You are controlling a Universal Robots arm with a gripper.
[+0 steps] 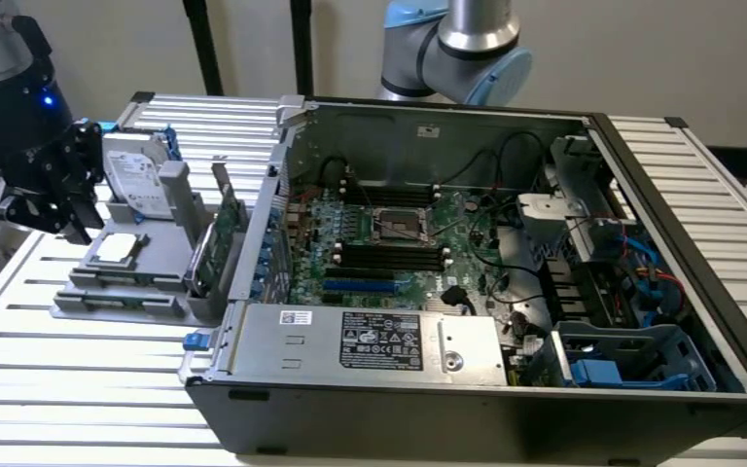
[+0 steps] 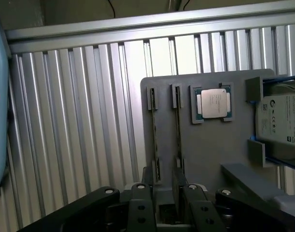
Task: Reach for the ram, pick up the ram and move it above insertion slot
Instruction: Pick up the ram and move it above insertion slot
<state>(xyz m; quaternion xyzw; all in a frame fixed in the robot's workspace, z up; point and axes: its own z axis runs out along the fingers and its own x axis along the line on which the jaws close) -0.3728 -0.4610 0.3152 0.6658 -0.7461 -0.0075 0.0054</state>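
Observation:
Two thin green boards stand on edge in a grey holder tray (image 1: 127, 292) at the exterior view's left. The lower, narrower one nearer the processor looks like the ram (image 1: 202, 258), seen edge-on in the wrist view as a dark strip, the ram (image 2: 177, 130). My gripper (image 1: 75, 209) hovers beside the tray's far-left end, apart from the ram. In the wrist view my gripper (image 2: 164, 205) is open, its black fingers (image 2: 141, 203) standing apart with nothing between them. The black memory slots (image 1: 387, 255) lie on the motherboard inside the open computer case (image 1: 478, 389).
A taller green card (image 1: 229, 226) stands next to the ram, by the case wall. A silver hard drive (image 1: 133, 175) stands upright on the tray, with a processor chip (image 1: 114, 248) lying flat beside it. Another robot's base (image 1: 458, 49) rises behind the case. The table (image 1: 75, 389) is slatted aluminium.

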